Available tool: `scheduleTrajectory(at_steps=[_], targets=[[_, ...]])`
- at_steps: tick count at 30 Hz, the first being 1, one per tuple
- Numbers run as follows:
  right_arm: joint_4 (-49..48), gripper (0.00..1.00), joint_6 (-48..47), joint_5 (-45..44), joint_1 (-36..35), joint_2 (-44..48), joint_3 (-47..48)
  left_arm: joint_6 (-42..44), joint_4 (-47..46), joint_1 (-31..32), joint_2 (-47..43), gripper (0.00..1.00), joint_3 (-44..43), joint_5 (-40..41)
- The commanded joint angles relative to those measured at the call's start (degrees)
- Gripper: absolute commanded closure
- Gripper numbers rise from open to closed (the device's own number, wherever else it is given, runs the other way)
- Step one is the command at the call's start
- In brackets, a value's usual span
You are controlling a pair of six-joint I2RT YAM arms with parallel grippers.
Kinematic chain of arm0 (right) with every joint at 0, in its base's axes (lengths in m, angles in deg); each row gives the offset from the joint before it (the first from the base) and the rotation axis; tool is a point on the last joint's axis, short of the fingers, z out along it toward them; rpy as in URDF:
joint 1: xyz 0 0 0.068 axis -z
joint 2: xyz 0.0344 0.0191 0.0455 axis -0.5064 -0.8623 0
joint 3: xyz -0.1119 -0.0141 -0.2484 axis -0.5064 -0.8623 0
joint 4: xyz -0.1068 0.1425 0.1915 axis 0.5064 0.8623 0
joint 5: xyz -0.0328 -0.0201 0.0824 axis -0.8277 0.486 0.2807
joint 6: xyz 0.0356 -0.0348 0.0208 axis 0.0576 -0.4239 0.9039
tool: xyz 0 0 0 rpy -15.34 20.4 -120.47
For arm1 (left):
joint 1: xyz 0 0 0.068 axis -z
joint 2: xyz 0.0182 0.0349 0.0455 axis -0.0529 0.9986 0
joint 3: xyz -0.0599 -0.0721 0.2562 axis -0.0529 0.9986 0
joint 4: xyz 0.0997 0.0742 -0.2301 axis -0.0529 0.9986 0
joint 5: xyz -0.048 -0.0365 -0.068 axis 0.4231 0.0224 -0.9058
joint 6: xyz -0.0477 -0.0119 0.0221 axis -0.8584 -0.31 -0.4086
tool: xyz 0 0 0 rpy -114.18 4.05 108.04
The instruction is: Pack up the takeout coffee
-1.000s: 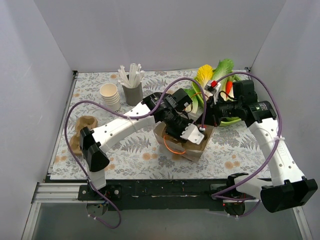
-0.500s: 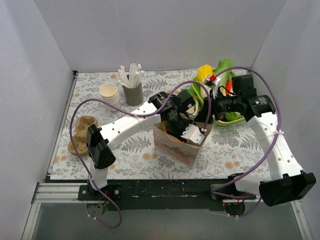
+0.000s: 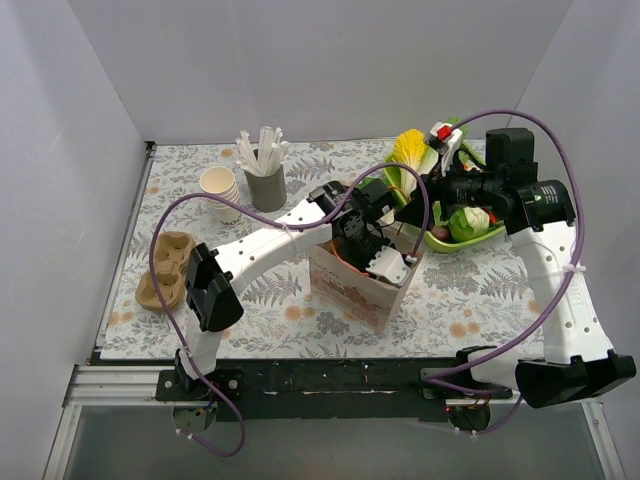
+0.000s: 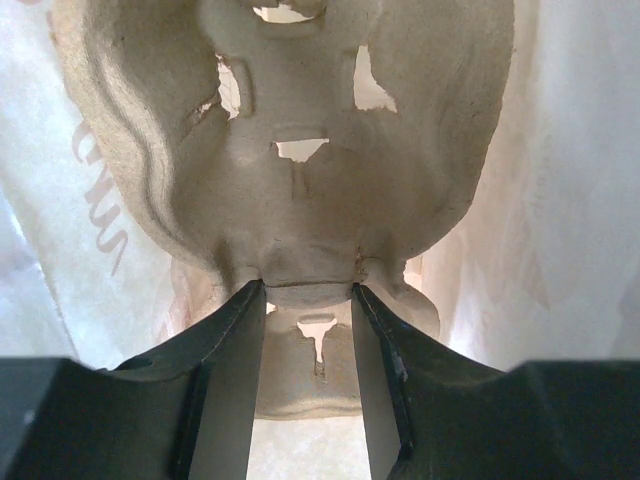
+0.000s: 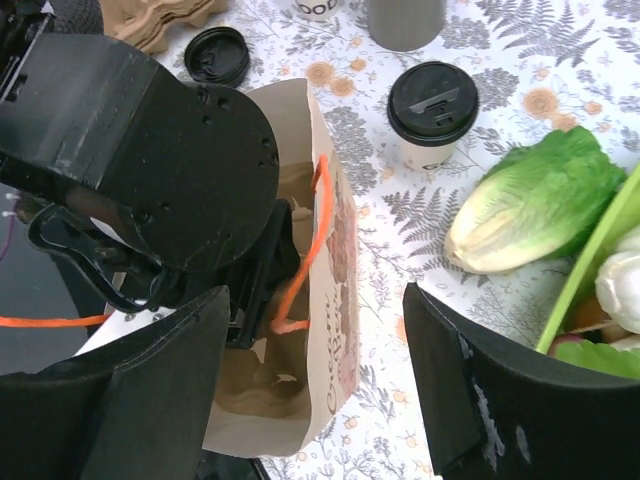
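My left tool (image 4: 308, 290) is down inside the paper bag (image 5: 340, 335), its jaws clamped on the narrow middle of the pulp cup carrier (image 4: 300, 180). My right tool (image 5: 315, 300) hangs wide open over the bag's mouth, holding nothing. The coffee (image 5: 432, 112) stands upright on the bench (image 5: 590, 60) just past the bag, lid on, near the lettuce (image 5: 535, 205). I'd press the carrier flat to the bag's bottom before letting go. Then I'd draw the left arm straight up, clear of the orange handle (image 5: 318, 215), and take the cup by its paper wall, below the lid.
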Motion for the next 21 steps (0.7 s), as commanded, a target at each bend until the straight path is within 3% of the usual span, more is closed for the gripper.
scheduleTrajectory(at_steps=[1,6,12,21], targets=[[-0.9,0.21,-1.5,-4.6,1.0,4.0,3.1,1.0,2.2,-0.8,-1.3,1.00,-2.0,0.2],[-4.4,0.13,-3.4,-8.9,2.4,7.0,2.9,-2.8,2.3,-1.9,-1.3,1.00,-3.0,-2.2],[-4.2,0.13,-2.1,-7.9,4.5,7.7,1.7,-5.6,2.0,-2.6,-1.6,1.00,-2.2,-3.8],[-8.1,0.13,-0.6,-6.7,8.2,8.4,2.5,-5.8,1.9,-3.2,-1.1,1.00,1.5,0.6]])
